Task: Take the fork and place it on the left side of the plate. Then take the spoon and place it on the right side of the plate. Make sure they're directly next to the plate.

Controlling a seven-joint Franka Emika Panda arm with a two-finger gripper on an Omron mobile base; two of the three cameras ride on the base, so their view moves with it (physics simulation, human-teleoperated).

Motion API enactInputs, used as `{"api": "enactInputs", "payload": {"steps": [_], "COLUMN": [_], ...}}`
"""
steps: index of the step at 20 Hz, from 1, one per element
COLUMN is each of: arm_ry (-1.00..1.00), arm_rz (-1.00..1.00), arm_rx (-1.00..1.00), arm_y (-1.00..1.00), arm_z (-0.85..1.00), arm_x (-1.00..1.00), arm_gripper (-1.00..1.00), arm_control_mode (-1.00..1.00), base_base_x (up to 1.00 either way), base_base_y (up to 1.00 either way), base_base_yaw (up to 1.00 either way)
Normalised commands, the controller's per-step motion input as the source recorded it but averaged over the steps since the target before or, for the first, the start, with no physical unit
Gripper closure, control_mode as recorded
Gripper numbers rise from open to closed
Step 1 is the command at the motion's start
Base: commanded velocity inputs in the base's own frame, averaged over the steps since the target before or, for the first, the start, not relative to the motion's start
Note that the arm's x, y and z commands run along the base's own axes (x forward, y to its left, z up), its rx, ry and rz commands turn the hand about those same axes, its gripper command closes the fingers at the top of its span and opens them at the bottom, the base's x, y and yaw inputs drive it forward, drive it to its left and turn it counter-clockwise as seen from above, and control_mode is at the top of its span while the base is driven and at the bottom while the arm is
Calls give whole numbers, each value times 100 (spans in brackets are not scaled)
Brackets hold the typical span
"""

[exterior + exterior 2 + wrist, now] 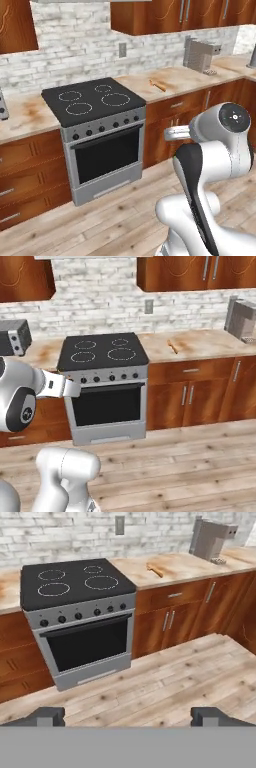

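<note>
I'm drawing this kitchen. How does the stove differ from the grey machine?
The stove stands on the floor; the grey machine sits on the counter. The stove is far bigger than the machine. The stove has a black top; the machine is all grey. Both have grey bodies.

A matt black glass-like cooktop [75, 579] tops the brushed grey metal oven [82, 647]. Glossy reddish wood cabinets [170, 619] carry a pale marbled stone surface [182, 564]; the light plank floor [165, 687] looks matt.

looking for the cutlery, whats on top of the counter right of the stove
On the counter right of the stove lies the slim orange fork, with a grey coffee machine further along by the wall. No plate or spoon can be made out there.
</note>
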Motion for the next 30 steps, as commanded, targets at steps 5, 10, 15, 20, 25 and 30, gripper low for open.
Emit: {"api": "enactInputs", "payload": {"steps": [5,10,15,20,25,30], "arm_ry": [0,0,0,0,0,0], "arm_rz": [0,0,0,0,0,0], "arm_rx": [0,0,0,0,0,0], "arm_y": [0,0,0,0,0,0], "arm_z": [0,0,0,0,0,0], "arm_x": [0,0,0,0,0,0], "arm_gripper": [-100,-100,-100,-100,-100,-100], "arm_control_mode": [100,100,100,100,100,100], "base_base_x": [100,99,95,91,74,68], "base_base_y": [-64,-68,-65,-64,-67,-53], "base_base_yaw": [27,26,27,28,29,26]}}
